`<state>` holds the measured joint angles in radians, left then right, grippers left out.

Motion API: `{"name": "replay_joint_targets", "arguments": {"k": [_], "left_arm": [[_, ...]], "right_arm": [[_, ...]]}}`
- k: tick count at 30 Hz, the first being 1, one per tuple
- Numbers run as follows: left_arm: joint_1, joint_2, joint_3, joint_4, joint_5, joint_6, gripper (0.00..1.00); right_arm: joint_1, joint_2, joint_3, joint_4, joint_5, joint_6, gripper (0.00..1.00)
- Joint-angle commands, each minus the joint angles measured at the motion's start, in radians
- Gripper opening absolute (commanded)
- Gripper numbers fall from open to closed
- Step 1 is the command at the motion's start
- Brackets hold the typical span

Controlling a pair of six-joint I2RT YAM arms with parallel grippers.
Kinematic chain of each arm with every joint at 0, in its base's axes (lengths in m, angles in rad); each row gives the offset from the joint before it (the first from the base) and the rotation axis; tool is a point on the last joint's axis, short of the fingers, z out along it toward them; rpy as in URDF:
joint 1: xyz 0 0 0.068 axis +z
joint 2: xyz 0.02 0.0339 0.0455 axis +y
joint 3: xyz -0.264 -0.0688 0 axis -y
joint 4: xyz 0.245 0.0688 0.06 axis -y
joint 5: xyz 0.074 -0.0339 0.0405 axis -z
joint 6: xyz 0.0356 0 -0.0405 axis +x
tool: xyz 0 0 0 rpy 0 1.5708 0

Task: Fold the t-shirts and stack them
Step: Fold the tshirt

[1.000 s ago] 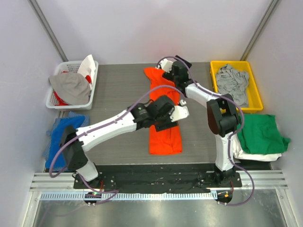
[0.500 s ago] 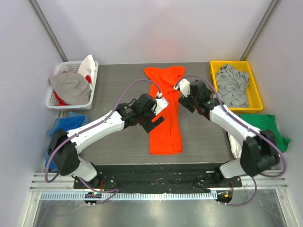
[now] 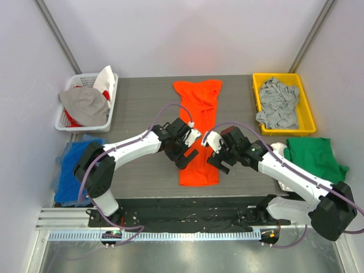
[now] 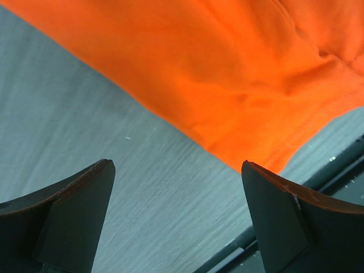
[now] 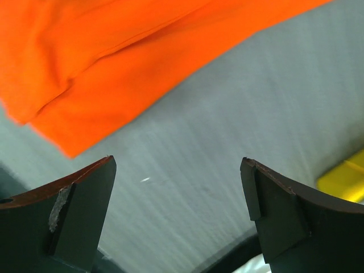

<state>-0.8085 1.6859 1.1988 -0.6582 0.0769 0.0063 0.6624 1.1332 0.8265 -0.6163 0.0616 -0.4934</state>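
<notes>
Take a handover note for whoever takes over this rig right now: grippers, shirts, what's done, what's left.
Left gripper and right gripper: both open, empty, either side of the orange shirt, near end.
Done: it lies mid-table as a narrow lengthwise strip.
Green shirt lies on a white one, right edge; grey shirt in yellow bin.
Left: fold orange crosswise, stack it, probably then the grey.

A t-shirt (image 3: pixel 199 114) lies mid-table (image 3: pixel 142 108) between the left gripper (image 3: pixel 187 152) and right gripper (image 3: pixel 218 157), with a basket (image 3: pixel 60 120) far left and a bin (image 3: pixel 307 108) far right.
</notes>
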Motion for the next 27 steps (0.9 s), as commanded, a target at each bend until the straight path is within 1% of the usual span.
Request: {"name": "replay_joint_targets", "arguments": {"k": [1,5,12,19,27], "left_arm": [[0.012,-0.018,-0.04,0.006,0.11,-0.038,1.0],[0.012,-0.017,-0.068,0.02,0.119,-0.052,1.0],[0.006,0.038,-0.048,0.014,0.159,-0.085,1.0],[-0.035,0.046,-0.07,0.031,0.167,-0.075,1.0],[-0.08,0.084,-0.042,0.012,0.166,-0.065,0.97]], "right_arm": [[0.051,-0.038,-0.015,-0.085,-0.117,0.018,0.99],[0.088,-0.033,-0.036,-0.092,-0.131,0.021,0.96],[0.137,-0.012,-0.061,-0.089,-0.157,0.026,0.94],[0.161,0.005,-0.098,-0.062,-0.169,0.033,0.93],[0.172,0.045,-0.127,-0.005,-0.164,0.013,0.9]]}}
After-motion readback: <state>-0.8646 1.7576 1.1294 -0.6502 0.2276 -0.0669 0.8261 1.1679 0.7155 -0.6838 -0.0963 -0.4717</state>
